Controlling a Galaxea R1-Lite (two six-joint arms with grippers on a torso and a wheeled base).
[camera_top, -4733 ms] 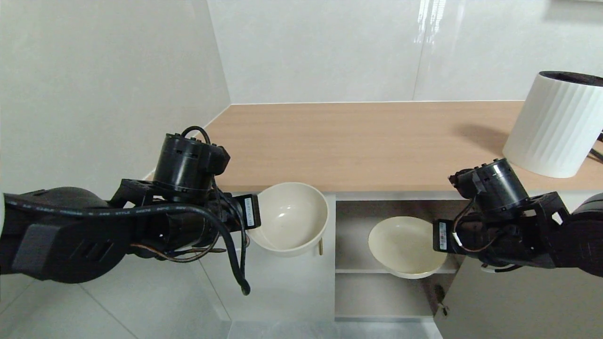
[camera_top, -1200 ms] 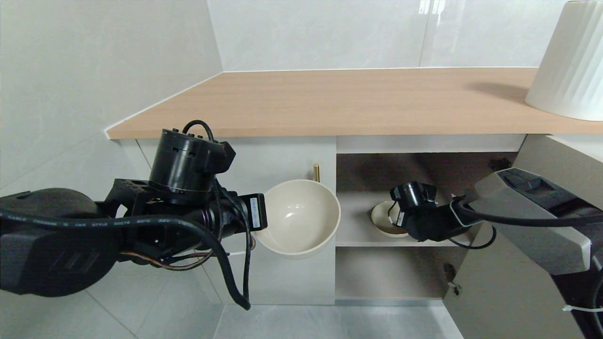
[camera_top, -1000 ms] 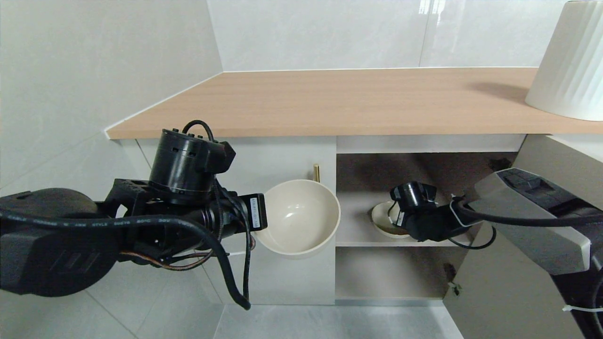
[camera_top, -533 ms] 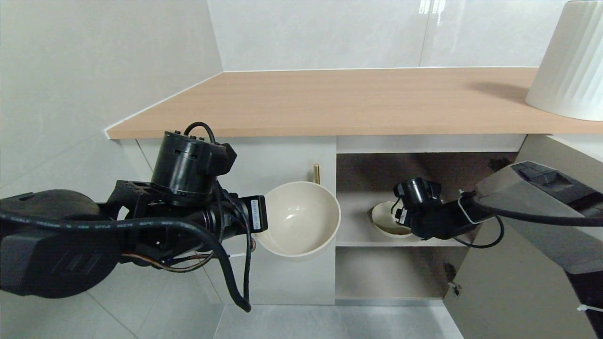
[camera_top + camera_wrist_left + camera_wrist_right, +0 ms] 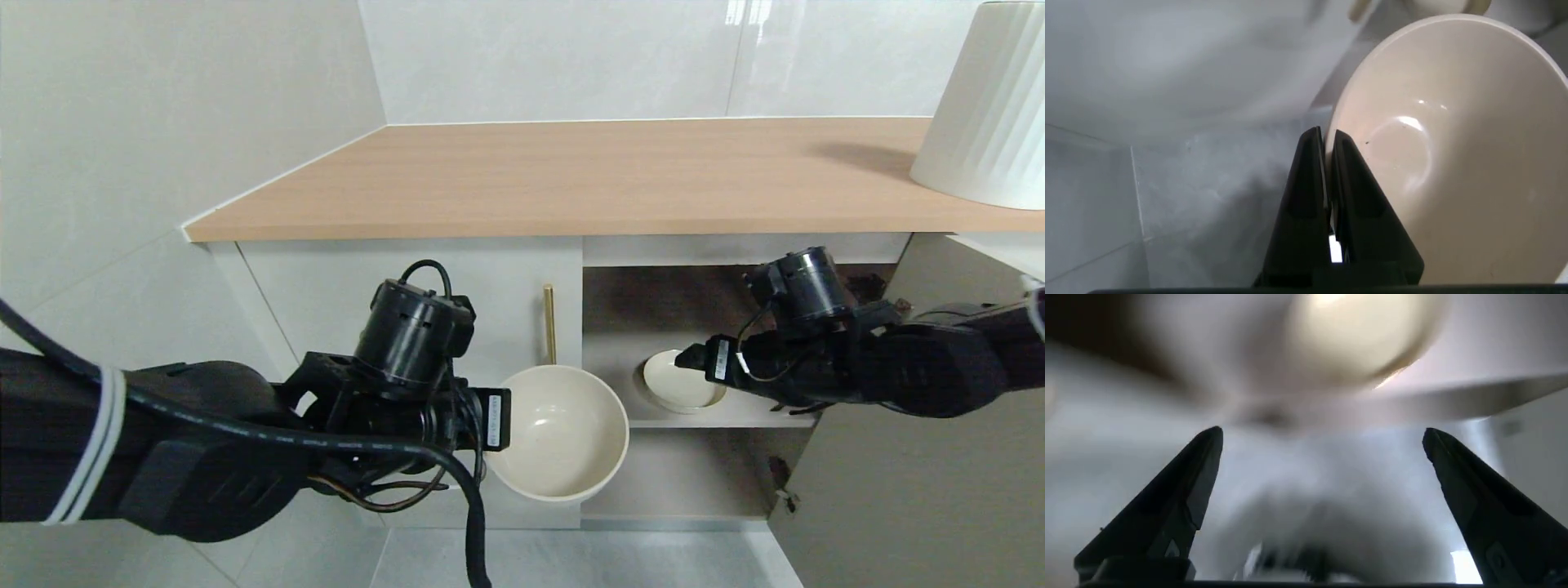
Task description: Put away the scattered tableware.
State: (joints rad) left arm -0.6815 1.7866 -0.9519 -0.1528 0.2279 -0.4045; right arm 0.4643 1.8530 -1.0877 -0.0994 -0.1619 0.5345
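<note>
Right end effector (image 5: 692,358) backed off shelved shallow cream dish (image 5: 682,392), spread open. Left end effector (image 5: 500,418) pinches deep cream bowl (image 5: 563,445) by rim: rigid, slick, probably fragile.

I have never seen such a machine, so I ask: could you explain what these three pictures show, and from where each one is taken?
It is a robot with two arms, each ending in a gripper. One picture looks down from its head; the two others come from cameras on the wrists. The left gripper is shut on the rim of a cream bowl, held in the air. The right gripper is open, near a small dish resting on the cabinet shelf. A white ribbed container stands on the counter.
</note>
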